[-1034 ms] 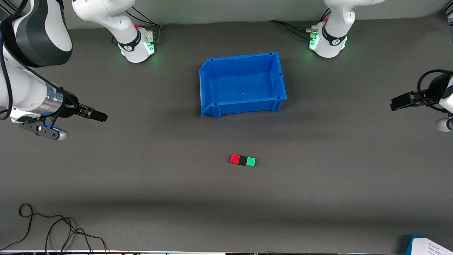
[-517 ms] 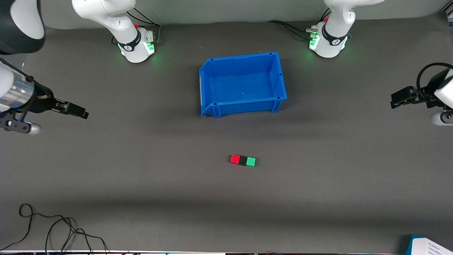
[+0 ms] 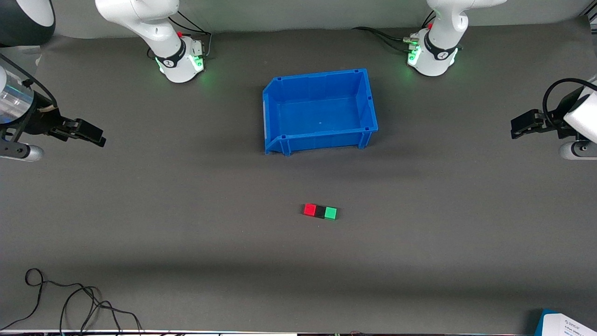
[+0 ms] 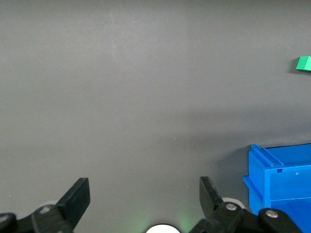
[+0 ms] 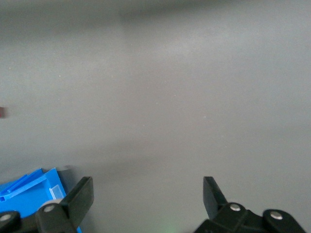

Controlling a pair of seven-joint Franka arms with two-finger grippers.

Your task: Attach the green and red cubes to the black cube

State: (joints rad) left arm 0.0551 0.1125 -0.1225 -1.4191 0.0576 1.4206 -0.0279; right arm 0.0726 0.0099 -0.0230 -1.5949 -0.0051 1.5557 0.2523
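Observation:
The red cube [image 3: 309,209], the black cube [image 3: 320,211] and the green cube [image 3: 330,213] sit touching in one row on the grey table, the black one in the middle, nearer to the front camera than the blue bin. The green cube also shows in the left wrist view [image 4: 304,63]. A sliver of the red cube shows in the right wrist view [image 5: 2,112]. My left gripper [image 3: 515,127] is open and empty over the left arm's end of the table. My right gripper [image 3: 95,136] is open and empty over the right arm's end.
An empty blue bin [image 3: 368,100] stands mid-table near the robot bases; it also shows in the left wrist view [image 4: 282,179] and the right wrist view [image 5: 24,191]. A black cable [image 3: 70,298] lies at the front corner, a white-blue booklet [image 3: 566,324] at the other.
My right gripper has pulled back away from the cubes toward its end of the table. My left gripper has drifted slightly toward the bases. The three cubes have not moved.

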